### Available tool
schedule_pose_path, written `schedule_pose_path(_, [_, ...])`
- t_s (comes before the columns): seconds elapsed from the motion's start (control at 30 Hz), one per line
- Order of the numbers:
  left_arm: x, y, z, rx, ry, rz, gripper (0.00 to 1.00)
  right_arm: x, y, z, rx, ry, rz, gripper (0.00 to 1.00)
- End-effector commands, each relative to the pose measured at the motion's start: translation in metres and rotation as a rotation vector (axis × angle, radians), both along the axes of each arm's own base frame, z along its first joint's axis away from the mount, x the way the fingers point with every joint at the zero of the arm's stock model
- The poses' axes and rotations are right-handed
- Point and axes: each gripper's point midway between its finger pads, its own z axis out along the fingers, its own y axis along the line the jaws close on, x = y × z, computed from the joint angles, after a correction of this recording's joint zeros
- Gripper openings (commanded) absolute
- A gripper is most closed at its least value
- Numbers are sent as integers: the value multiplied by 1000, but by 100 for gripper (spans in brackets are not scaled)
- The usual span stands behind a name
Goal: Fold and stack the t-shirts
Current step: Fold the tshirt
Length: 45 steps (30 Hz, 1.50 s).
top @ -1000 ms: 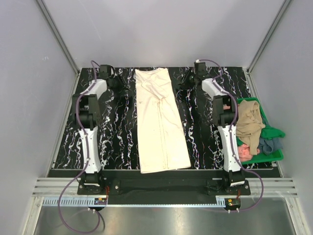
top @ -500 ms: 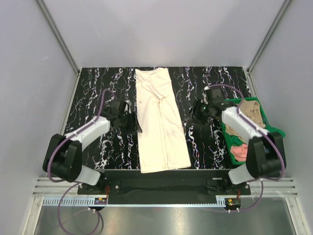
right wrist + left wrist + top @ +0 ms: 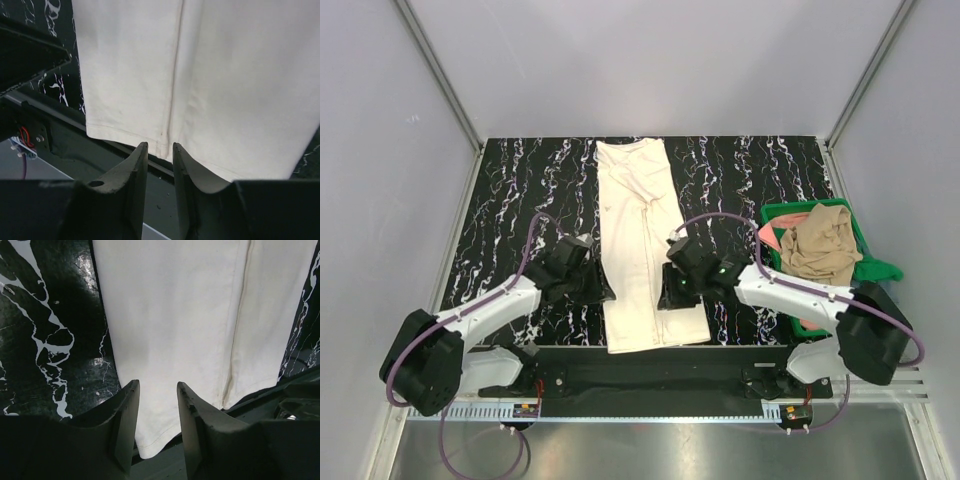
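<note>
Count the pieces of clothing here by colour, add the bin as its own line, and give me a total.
cream cloth trousers, laid long on the table: 1
tan cloth t-shirt, bunched in the bin: 1
salmon-pink cloth, mostly hidden: 1
green cloth, in the bin: 1
blue-grey cloth, in the bin: 1
green plastic bin: 1
Total: at least 6
</note>
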Motion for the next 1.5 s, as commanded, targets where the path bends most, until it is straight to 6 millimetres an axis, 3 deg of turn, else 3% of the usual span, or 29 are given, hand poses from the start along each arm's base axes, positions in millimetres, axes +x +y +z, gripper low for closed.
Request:
schedule_pose_path(0.0, [8, 8, 2, 17, -48, 59, 41, 3, 20, -6, -13, -22, -48, 34])
schedule_pose_path(0.17, [6, 11, 2, 12, -42, 60, 43, -27, 32, -34, -90, 15, 4, 37])
schedule_pose_path(0.4, [4, 20, 3, 35, -58, 58, 45, -43, 33, -57, -162, 48, 3, 37])
schedule_pose_path(0.67, [-2, 23, -6, 48, -36, 54, 45, -46, 33, -64, -182, 53, 2, 35])
schedule_pose_path(1.0, [-5, 23, -3, 27, -51, 55, 46, -53, 37, -67, -166, 84, 9, 34])
schedule_pose_path(1.1, [-7, 24, -4, 28, -46, 54, 46, -54, 39, -66, -157, 84, 11, 29])
schedule_pose_path(1.27, [-10, 24, -2, 17, -56, 48, 46, -52, 39, -53, -128, 60, 2, 0])
schedule_pose_path(1.47, [-13, 31, -3, 61, -64, 27, 46, -52, 30, -40, -121, 38, -24, 0])
